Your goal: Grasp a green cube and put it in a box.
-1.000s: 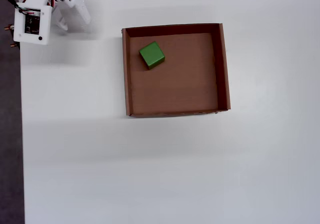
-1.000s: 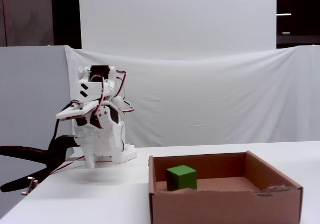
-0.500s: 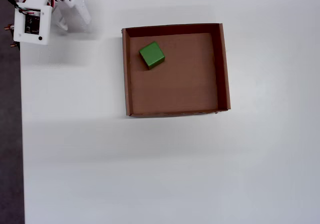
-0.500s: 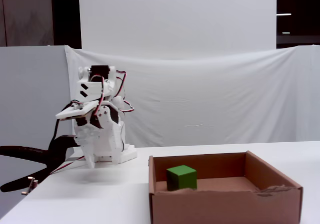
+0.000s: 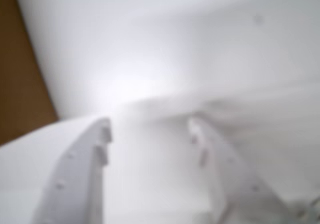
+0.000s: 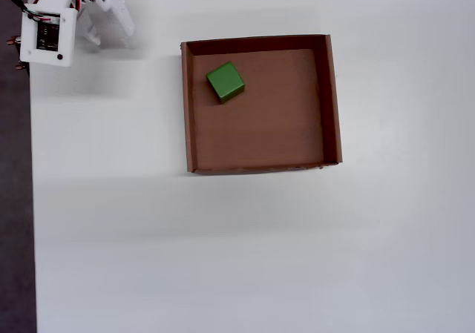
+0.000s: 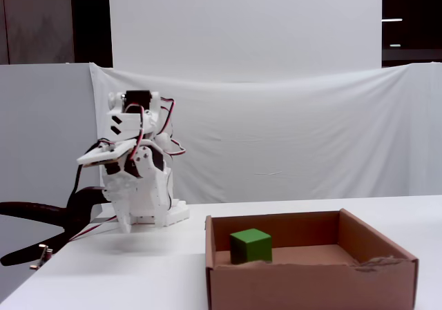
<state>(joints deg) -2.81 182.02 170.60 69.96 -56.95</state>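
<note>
1. The gripper [image 5: 150, 129] is being shown in the wrist view with its two white fingers [image 5: 80, 179] spread apart and nothing between them; it is being held folded back over the arm's base [image 7: 138, 206], well apart from the box.
2. In the fixed view, the box [image 7: 311, 282] is being seen nearest the camera, with the green cube [image 7: 251, 246] resting on its floor near the left wall.
3. In the overhead view, the green cube [image 6: 225, 81] is being shown in the upper-left corner of the box [image 6: 332, 103], just beside the walls and turned slightly askew.
4. The cube is being judged light, stiff and not fragile; its smooth faces could slip, so two opposite flat sides are being suggested as the place to take hold.
5. The wrist view is being blurred badly, and only a brown strip [image 5: 20, 74] is being made out at its left edge; what it belongs to cannot be told.
6. The arm is being cut off at the overhead view's top-left corner.
</note>
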